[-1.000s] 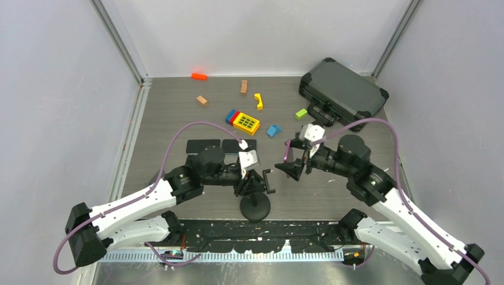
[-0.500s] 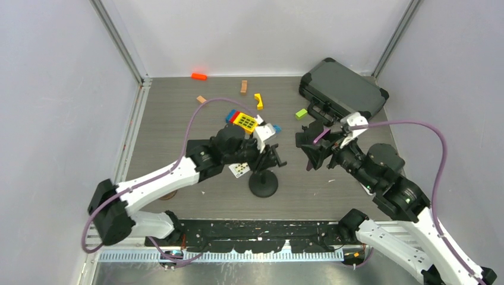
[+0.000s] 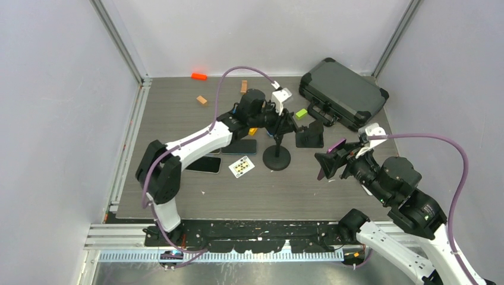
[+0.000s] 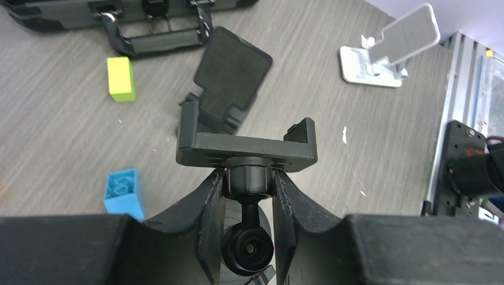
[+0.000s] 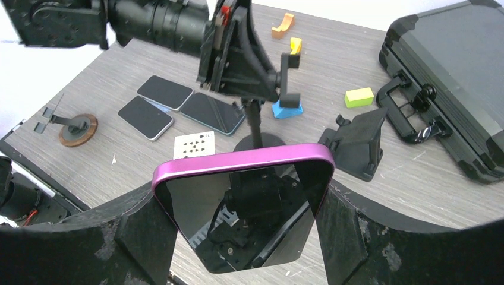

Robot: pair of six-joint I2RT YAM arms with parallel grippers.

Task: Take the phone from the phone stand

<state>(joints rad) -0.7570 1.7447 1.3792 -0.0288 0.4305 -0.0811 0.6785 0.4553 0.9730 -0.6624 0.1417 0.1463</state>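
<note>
The purple-edged phone (image 5: 243,202) with a dark screen is held upright between my right gripper's (image 5: 243,208) fingers, off the table. In the top view the phone (image 3: 330,158) is to the right of the black phone stand (image 3: 277,155), well apart from it. My left gripper (image 4: 249,178) is shut on the stand's ball-joint neck just under its cradle (image 4: 246,139), which is empty. In the top view the left gripper (image 3: 284,122) reaches the stand from the left.
A black case (image 3: 343,92) lies at the back right, with a black folding stand (image 3: 310,135) in front of it. Phones (image 3: 239,146) and a card (image 3: 241,167) lie left of the stand. Small coloured blocks (image 3: 198,76) are scattered at the back. A white stand (image 4: 392,50) shows in the left wrist view.
My left arm has carried the stand away from the near edge toward the middle of the table. My right gripper has drawn back to the right with the phone in it.
</note>
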